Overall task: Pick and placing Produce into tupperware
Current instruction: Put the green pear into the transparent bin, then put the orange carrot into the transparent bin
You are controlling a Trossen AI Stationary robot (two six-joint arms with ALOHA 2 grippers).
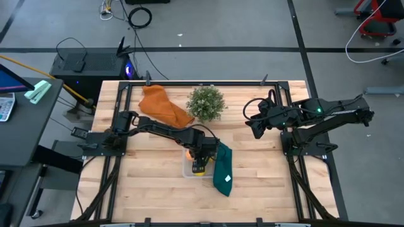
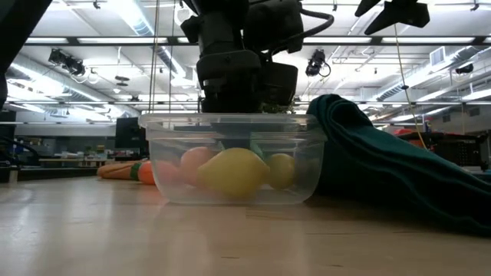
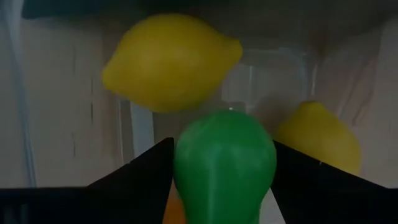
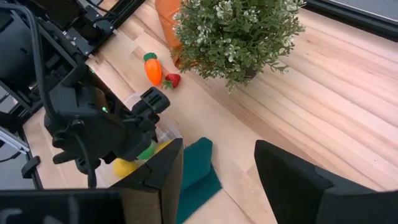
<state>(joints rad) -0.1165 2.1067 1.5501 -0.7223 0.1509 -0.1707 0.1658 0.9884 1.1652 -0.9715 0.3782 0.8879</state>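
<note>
The clear tupperware stands at the table's middle, near the front; in the low view it holds a large yellow lemon, a pink peach and a second lemon. My left gripper reaches down into it, opening around a green toy fruit. An orange carrot and a small red strawberry lie on the table by the plant. My right gripper is open and empty, raised at the table's right. My left gripper has the green toy fruit between its two parted fingers. The fingers come from above, pointing down into the tupperware. The fruit is inside the container, beside the lemons; whether it rests on the bottom, I cannot tell.
A dark green cloth lies against the tupperware's right side. A bushy potted plant and an orange cloth are at the far middle. Bare wood lies at the front left and right.
</note>
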